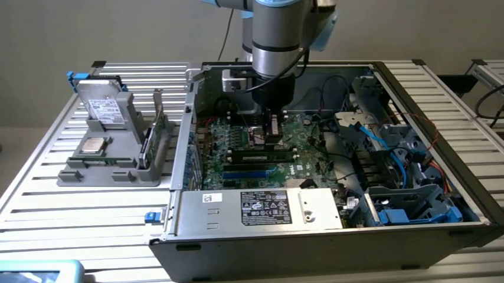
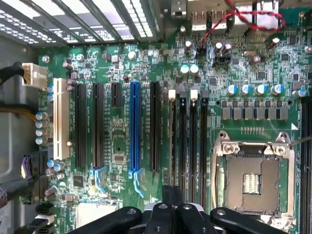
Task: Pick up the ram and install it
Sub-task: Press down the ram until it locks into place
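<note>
My gripper (image 1: 273, 140) reaches down into the open computer case, low over the green motherboard (image 1: 303, 132). In the wrist view the gripper (image 2: 170, 197) is shut, and nothing shows between its fingers. Its tips hang over one end of the row of black memory slots (image 2: 188, 146). In the exterior view a ram stick (image 1: 261, 158) with a pale label stands in a black slot just in front of the gripper. More green ram sticks (image 1: 160, 134) stand on edge in the grey holder (image 1: 118, 171) outside the case.
The empty processor socket (image 2: 253, 180) lies beside the memory slots, with a blue slot (image 2: 136, 126) and black card slots on the other side. A labelled metal box (image 1: 264, 206) fills the case front. Blue and black cables (image 1: 393, 147) crowd the exterior view's right. The holder carries a hard drive (image 1: 105, 106) and a processor chip (image 1: 94, 144).
</note>
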You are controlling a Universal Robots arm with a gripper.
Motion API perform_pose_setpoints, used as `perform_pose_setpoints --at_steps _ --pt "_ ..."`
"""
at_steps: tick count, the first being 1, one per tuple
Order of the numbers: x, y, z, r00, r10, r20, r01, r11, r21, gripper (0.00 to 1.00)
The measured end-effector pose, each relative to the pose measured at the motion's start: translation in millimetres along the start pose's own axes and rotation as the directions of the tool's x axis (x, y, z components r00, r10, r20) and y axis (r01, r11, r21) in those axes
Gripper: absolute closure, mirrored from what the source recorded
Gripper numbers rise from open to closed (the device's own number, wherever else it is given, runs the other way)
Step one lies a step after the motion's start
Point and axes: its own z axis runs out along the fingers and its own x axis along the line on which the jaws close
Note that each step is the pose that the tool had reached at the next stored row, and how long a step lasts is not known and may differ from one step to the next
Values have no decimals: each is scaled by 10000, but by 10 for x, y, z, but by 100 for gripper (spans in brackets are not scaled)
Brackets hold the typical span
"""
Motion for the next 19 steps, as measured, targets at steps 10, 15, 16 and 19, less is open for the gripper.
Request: perform_pose_setpoints --at_steps 10,15,16,19 --pt "6 318 3 10000 12 15 -12 10000 84 89" --pt "-32 318 11 10000 27 18 -27 9998 196 89" --pt "-32 313 13 10000 26 18 -26 9998 205 89" --pt "-33 274 21 10000 28 14 -28 9998 209 89"
